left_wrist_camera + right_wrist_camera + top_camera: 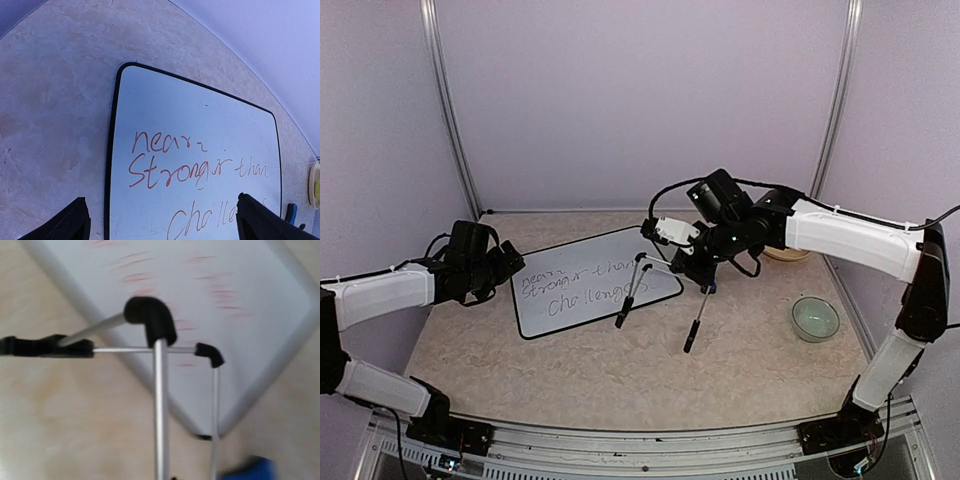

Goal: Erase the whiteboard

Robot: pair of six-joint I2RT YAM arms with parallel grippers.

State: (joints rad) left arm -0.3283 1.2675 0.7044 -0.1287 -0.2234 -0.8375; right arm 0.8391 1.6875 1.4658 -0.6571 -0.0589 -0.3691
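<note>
My right gripper (pixel 704 274) pinching the wire stand (pixel 638 285), left gripper (pixel 508 262) spread, I should lift it straight clear of the whiteboard (pixel 570 292), flat left of the table's (pixel 620 390) middle, without dragging its legs.

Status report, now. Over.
Left claw open, hovering. Right claw shut by wire stand. Whiteboard unerased, red writing showing. Stand overlaps board's right edge.

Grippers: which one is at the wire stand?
The right gripper, shut beside the wire stand at the whiteboard's right end; the left gripper sits open at the opposite end.
</note>
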